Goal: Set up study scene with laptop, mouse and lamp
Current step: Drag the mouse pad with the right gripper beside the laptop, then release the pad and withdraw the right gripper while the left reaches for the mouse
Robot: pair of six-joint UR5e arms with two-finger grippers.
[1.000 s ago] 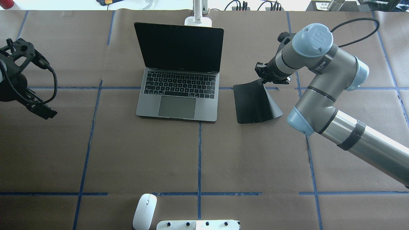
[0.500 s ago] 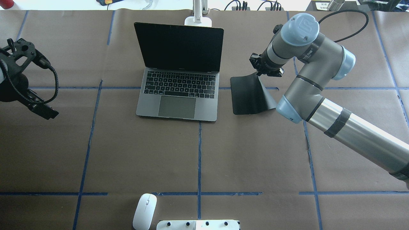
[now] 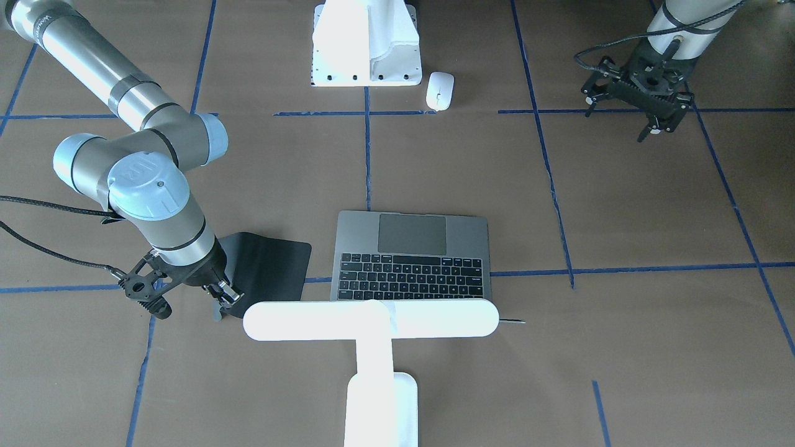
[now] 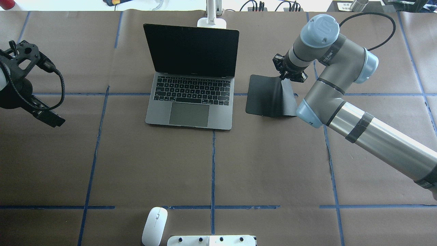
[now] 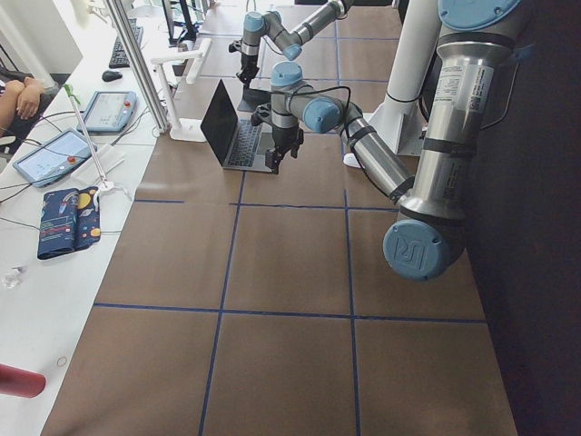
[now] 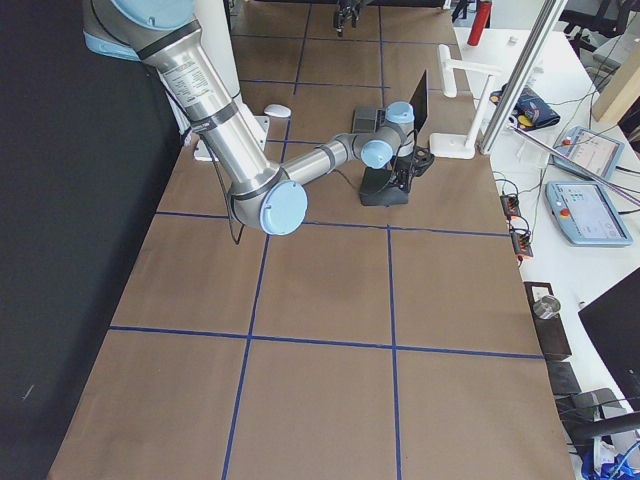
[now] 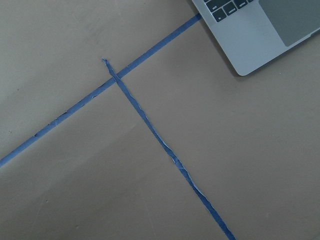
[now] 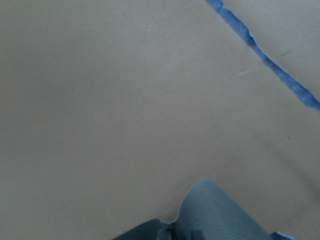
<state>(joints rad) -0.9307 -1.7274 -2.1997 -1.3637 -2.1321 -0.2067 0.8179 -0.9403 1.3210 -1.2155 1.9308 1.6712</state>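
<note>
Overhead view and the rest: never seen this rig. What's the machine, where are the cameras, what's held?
Two robot arms work at a paper-covered table. One camera looks from behind the robot, one faces it, two sit at the table ends, and one rides each wrist. On the table are an open laptop, a white mouse near the robot's white stand, a white lamp behind the laptop, and a black mat. The right claw pinches the mat's far corner, lifting that edge. The left claw hangs off to the side, holding nothing.
</note>
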